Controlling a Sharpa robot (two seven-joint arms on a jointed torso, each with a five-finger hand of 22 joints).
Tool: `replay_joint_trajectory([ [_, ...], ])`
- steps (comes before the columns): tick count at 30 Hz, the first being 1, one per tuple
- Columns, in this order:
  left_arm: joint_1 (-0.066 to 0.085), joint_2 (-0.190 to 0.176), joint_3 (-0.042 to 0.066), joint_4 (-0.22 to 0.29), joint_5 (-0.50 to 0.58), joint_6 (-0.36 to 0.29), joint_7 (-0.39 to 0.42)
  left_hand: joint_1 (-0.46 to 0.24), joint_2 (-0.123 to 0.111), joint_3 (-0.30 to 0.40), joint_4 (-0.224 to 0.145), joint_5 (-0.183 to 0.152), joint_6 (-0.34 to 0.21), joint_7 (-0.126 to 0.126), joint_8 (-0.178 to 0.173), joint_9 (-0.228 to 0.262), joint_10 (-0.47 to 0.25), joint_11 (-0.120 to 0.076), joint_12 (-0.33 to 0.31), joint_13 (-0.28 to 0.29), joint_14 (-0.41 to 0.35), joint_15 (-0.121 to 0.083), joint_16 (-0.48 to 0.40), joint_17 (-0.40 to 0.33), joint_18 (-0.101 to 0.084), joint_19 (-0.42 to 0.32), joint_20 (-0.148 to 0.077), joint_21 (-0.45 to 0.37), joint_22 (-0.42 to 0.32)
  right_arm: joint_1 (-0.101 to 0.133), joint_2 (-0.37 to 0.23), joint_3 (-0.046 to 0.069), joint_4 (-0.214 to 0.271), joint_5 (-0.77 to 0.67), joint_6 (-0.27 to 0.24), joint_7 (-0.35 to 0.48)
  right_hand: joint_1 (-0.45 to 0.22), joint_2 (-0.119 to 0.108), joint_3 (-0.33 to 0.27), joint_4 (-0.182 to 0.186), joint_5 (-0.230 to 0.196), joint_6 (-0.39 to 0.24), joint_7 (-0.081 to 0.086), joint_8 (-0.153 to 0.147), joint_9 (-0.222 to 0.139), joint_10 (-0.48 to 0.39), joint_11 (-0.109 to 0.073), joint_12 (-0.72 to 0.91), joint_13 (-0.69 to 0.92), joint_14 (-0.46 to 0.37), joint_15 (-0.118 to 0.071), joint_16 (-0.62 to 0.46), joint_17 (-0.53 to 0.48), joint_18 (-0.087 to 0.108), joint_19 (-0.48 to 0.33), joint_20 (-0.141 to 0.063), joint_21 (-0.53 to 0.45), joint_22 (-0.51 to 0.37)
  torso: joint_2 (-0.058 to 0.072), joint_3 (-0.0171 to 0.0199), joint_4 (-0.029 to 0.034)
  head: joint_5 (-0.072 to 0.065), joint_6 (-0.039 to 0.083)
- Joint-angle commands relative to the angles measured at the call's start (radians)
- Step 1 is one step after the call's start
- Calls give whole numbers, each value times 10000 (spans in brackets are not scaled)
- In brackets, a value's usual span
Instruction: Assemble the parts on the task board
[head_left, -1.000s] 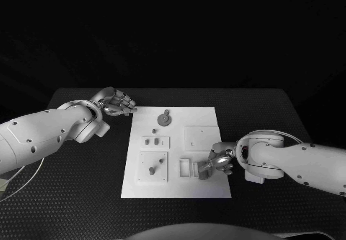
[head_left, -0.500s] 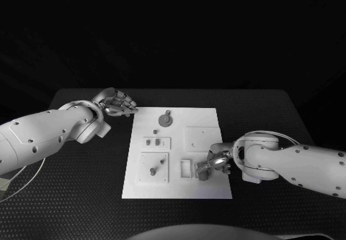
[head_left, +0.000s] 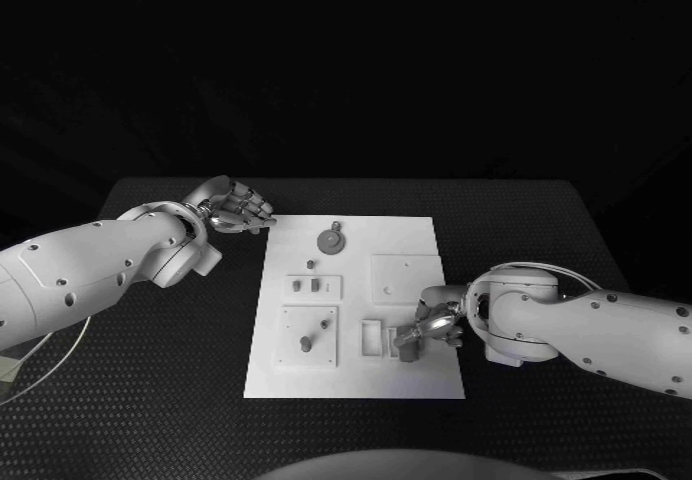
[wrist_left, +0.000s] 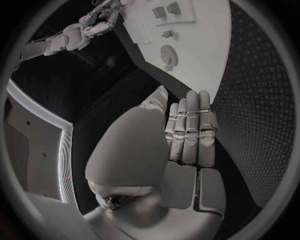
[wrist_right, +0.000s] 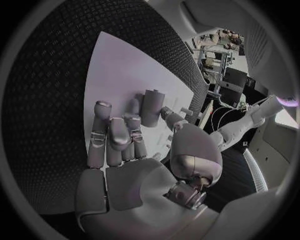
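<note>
The white task board (head_left: 418, 235) lies mid-table. My right hand (head_left: 436, 326) is over its near right part and pinches a small grey part (head_left: 408, 346) between thumb and fingers, right beside a white slotted holder (head_left: 372, 337). In the right wrist view the grey part (wrist_right: 150, 107) stands out past the fingertips (wrist_right: 102, 111) over the board (wrist_right: 119, 75). My left hand (head_left: 232, 208) hovers off the board's far left corner, fingers curled in with nothing in them (wrist_left: 189, 131). A round grey disc part (head_left: 330, 239) lies near the board's far edge.
On the board are a small grey part (head_left: 307, 263), a plate with two small parts (head_left: 309, 285), a square plate with a peg (head_left: 306, 341) and a plain square plate (head_left: 405, 275). Black table mat (head_left: 548, 230) surrounds the board.
My right hand has hardly moved with the grey part, keeping it beside the slotted holder. The left hand has stayed where it was.
</note>
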Motion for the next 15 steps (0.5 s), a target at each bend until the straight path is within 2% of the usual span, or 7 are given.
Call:
replay_joint_trajectory([
  [1,5,0,5,26,62,25,87,-137,-6,74,-6,7,-2,-45,-30,13,-72,-8,40,-11,69,30,-63,20,108,63,0,62,-13,-32,13,-32,-21,-303,86,-192,72,27,56,-141,6,6,21,-63,4,43,18,45,20,15,-57,55,3,113,2,-99,71,224,-4,-5,4,0,14],
  [8,5,-8,5,38,62,26,69,-147,-8,78,-5,7,-8,-43,-34,11,-71,-8,42,-13,73,30,-73,29,108,63,0,62,-13,-32,62,-56,-65,-305,43,-242,87,-3,68,-273,4,-34,38,-109,1,13,35,14,19,-1,-45,44,-14,113,-25,-90,79,216,-5,-12,4,-17,34],
  [15,6,-24,4,50,62,19,63,-159,-14,80,-5,6,-16,-39,-40,9,-72,-9,44,-15,76,30,-81,39,108,64,0,63,-13,-32,28,-96,-95,-119,1,-285,232,250,58,-1017,-4,-211,123,-269,-13,-32,116,-28,32,-10,28,29,-58,113,-64,-50,114,207,-6,-11,6,-14,51],
])
